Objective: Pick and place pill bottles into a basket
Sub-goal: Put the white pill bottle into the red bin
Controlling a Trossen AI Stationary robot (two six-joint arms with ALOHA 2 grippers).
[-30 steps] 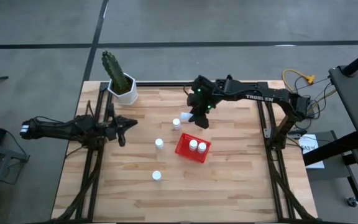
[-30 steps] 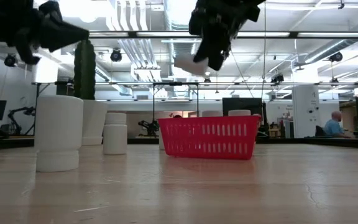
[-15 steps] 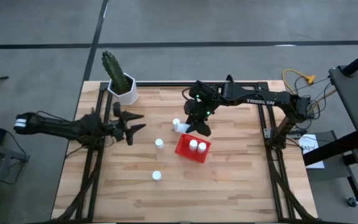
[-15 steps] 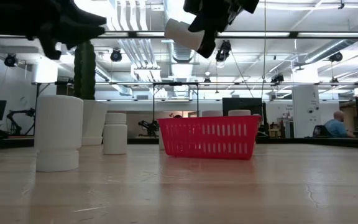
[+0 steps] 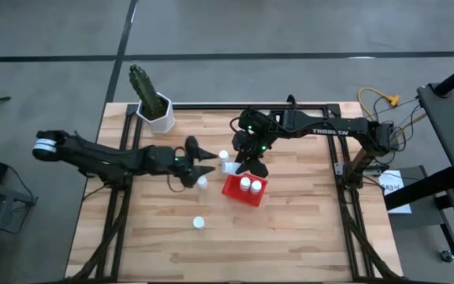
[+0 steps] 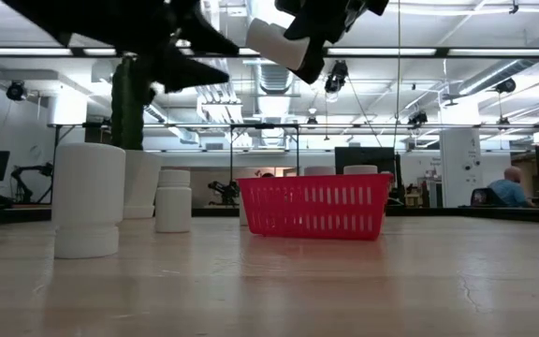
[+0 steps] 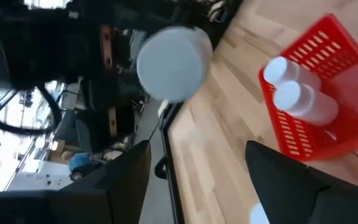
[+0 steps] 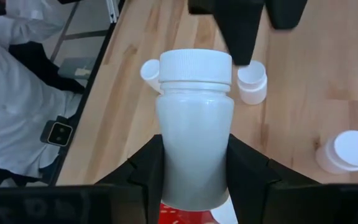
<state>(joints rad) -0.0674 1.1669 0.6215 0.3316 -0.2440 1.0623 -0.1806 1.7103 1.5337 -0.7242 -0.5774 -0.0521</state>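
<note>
My right gripper [image 5: 241, 163] is shut on a white pill bottle [image 8: 194, 137] and holds it in the air just off the far left corner of the red basket [image 5: 235, 192]. Two pill bottles [image 5: 251, 185] stand in the basket. My left gripper [image 5: 208, 159] hangs open above the table left of the basket, touching nothing. Its fingertips point toward the bottle in my right gripper. Two more bottles [image 5: 202, 182] [image 5: 199, 223] stand on the wood nearer the front. My right gripper pinches the bottle's body [image 8: 166, 163], below the cap, between its two fingers [image 8: 248, 167]. The bottle is lifted clear of the table and the basket. It lies slanted, its cap [image 6: 260, 37] pointing toward the table's left and slightly up.
A white pot with a green cactus [image 5: 154, 106] stands at the far left corner. A person in white [image 8: 17, 93] is beside the table in the right wrist view. Open wood lies along the near half of the table [image 5: 290, 237].
My left gripper has travelled toward the table's right, up to the bottles beside the basket, and has opened. My right gripper has carried its bottle toward the near edge, up to the basket's far left corner. The bottle still slants leftward from the fingers.
</note>
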